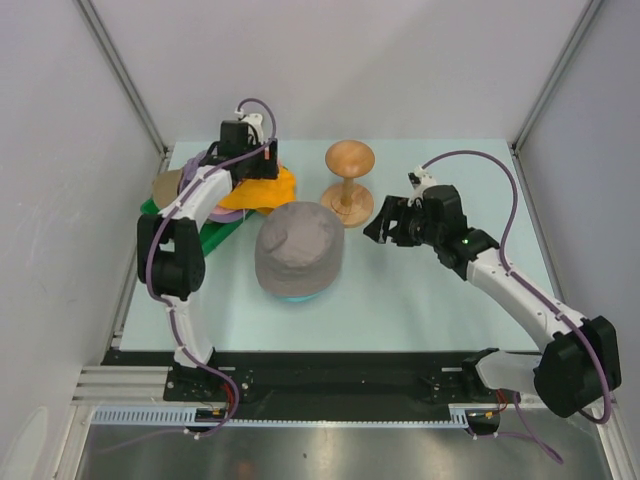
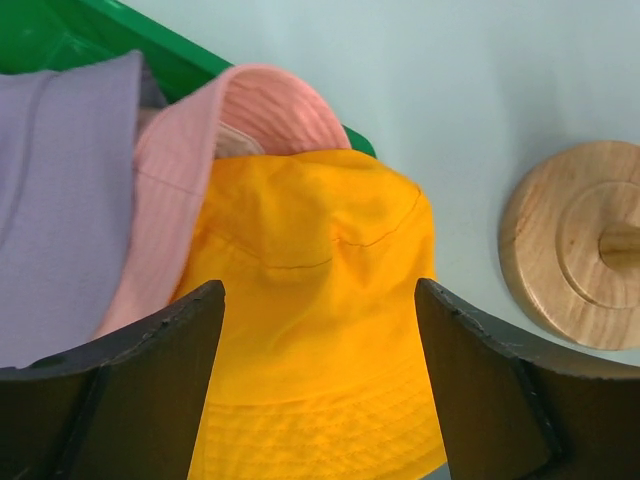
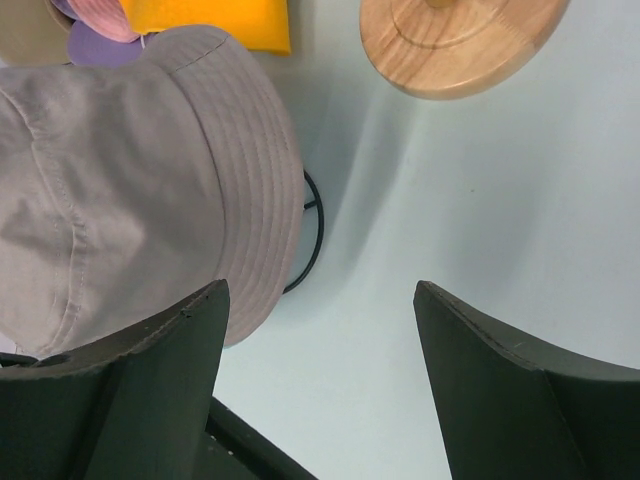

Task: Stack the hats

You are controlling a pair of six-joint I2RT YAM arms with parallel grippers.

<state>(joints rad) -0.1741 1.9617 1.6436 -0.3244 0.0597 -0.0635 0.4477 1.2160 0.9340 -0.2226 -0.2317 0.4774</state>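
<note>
Left claw point(image 2: 320, 292) spread over the orange hat point(image 2: 312, 225), right claw point(image 3: 320, 292) spread beside the grey hat point(image 3: 130, 180)

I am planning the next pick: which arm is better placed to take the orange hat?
Left. The left pincer, open, hangs directly over the orange hat; the right pincer sits farther off, beside the grey hat.
</note>
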